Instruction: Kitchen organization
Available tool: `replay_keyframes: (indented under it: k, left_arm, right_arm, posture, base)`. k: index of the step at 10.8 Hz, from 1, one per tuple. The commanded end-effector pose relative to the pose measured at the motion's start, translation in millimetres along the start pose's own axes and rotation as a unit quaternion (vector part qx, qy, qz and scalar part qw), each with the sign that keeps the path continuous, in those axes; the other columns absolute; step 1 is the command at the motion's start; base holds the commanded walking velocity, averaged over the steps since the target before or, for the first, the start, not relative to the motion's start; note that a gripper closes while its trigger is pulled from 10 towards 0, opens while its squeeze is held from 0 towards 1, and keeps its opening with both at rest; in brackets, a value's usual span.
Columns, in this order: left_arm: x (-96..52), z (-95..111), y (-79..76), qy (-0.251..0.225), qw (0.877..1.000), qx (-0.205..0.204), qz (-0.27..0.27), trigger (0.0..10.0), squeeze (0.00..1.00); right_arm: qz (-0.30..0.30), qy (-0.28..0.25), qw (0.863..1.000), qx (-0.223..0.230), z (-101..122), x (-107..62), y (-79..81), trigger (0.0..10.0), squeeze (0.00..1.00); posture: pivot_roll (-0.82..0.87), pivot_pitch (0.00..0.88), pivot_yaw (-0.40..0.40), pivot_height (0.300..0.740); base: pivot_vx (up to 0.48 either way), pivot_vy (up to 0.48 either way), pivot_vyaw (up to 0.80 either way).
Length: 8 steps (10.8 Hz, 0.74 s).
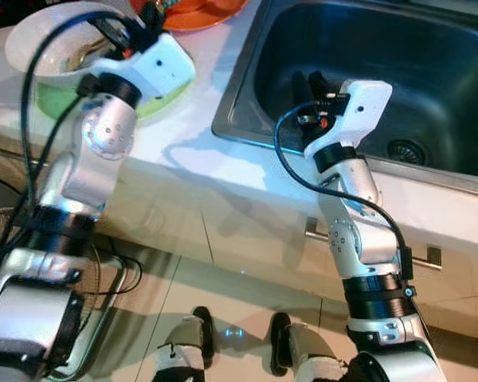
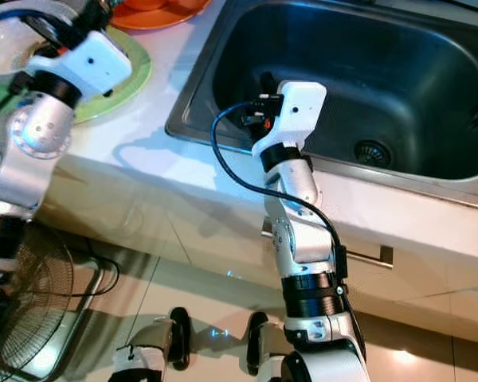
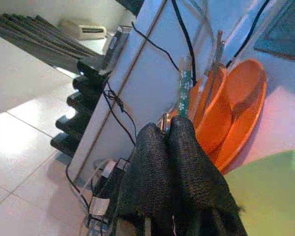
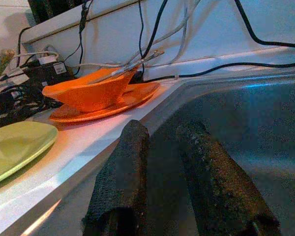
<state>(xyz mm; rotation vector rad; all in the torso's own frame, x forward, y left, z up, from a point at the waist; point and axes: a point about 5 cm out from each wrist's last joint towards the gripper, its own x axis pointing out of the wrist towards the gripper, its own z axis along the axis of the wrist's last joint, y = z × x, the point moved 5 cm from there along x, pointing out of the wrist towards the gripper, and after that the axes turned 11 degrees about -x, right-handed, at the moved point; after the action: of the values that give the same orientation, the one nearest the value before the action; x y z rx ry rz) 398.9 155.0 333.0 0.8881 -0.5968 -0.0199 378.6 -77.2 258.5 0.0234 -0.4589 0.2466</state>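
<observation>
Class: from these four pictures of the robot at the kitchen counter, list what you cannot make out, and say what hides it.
- White bowl: its contents, hidden behind the left arm and cable in the left eye view.
- Left gripper: the near end of the utensil it holds; the black fingers press together and cover the gap.
- Orange plate: its far part, cut off by the top edge.
- Sink: its right end, cut off by the edge.

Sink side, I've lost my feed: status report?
Right gripper open, empty, over the sink. Left gripper shut, holding a utensil with a green patterned handle, near the orange bowl. Green plate beside it.
</observation>
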Motion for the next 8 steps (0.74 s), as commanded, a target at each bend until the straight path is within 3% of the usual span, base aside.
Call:
replay_keyframes:
  k: [1, 2, 3, 6, 7, 8]
  left_arm:
    - [-2.7, 7, 6.0, -0.008, 1.000, 0.002, -0.004, 3.4, 0.00]
    - [-2.5, 13, 11.0, -0.015, 1.000, 0.002, -0.005, 10.0, 0.00]
    - [-1.8, 18, 16.0, -0.019, 1.000, 0.008, -0.005, 10.0, 0.00]
    - [5.7, 40, 40.8, -0.045, 0.989, 0.143, 0.013, 10.0, 0.00]
    - [6.6, 43, 41.6, -0.049, 0.986, 0.162, 0.006, 10.0, 0.00]
    - [6.0, 43, 39.4, -0.052, 0.986, 0.156, 0.001, 10.0, 0.00]
  right_arm:
    - [-0.001, 0.010, 1.000, 0.009, -6, -2.5, -0.5, 10.0, 0.00]
    - [0.001, 0.010, 1.000, 0.009, -6, -2.3, -0.1, 10.0, 0.00]
    - [0.002, 0.010, 1.000, 0.011, -7, -1.8, 0.1, 10.0, 0.00]
    - [0.007, 0.011, 1.000, 0.017, -8, -0.5, 2.4, 10.0, 0.00]
    - [0.009, 0.011, 1.000, 0.019, -8, -0.3, 3.6, 10.0, 0.00]
    - [0.009, 0.011, 1.000, 0.020, -8, -0.2, 3.9, 10.0, 0.00]
  posture:
    - [0.09, 0.270, -0.010, 0.740]
    - [0.09, 0.268, -0.013, 0.740]
    - [0.10, 0.268, -0.015, 0.740]
    - [0.10, 0.261, -0.018, 0.740]
    - [0.10, 0.260, -0.017, 0.740]
    - [0.10, 0.261, -0.015, 0.740]
  base:
    - [0.000, 0.000, 0.00]
    - [0.000, 0.000, 0.00]
    - [0.000, 0.000, 0.00]
    - [0.000, 0.000, 0.00]
    - [0.000, 0.000, 0.00]
    - [0.000, 0.000, 0.00]
